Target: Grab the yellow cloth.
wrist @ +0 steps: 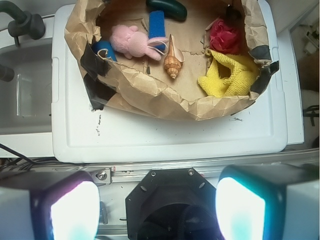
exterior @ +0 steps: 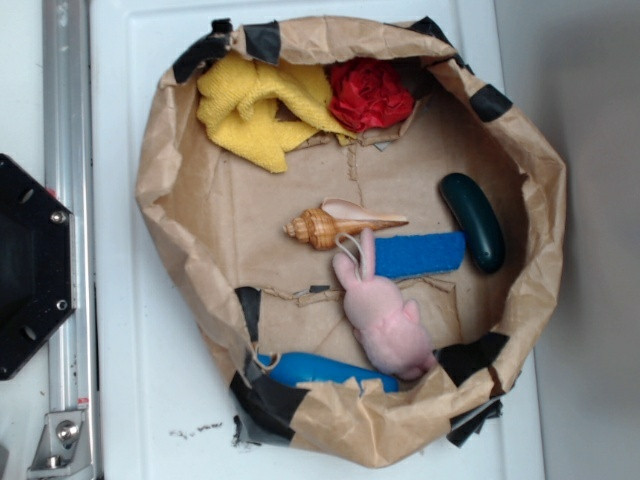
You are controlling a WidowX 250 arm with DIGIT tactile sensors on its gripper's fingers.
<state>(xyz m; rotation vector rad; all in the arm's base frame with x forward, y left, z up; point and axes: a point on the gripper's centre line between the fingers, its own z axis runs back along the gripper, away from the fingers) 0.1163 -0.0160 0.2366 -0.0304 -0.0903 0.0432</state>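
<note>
Yellow cloth: one yellow cloth (exterior: 262,112) is seen, crumpled in many folds, in the upper left part of the paper nest in the exterior view; in the wrist view (wrist: 227,76) it lies at the right, against the paper wall.
Cloth axis: no clear pointing end is shown; the bundle is spread mostly left to right in the exterior view.
Red fabric bundle: one (exterior: 369,93), touching the cloth's right edge.
Seashell: one spiral shell (exterior: 335,225), below the cloth, near the middle of the floor.
Pink plush bunny: one (exterior: 385,318), just below the shell.
Blue sponge: one (exterior: 420,254), beside the bunny's ears.
Dark green oblong object: one (exterior: 473,220), at the right wall.
Blue object: one (exterior: 320,369), partly hidden under the lower paper rim.
Container: one crumpled brown paper bag (exterior: 185,250) patched with black tape, set on a white surface (exterior: 130,390).
Gripper: the gripper (wrist: 152,212) is seen spread apart, holding nothing, well apart from the cloth.
</note>
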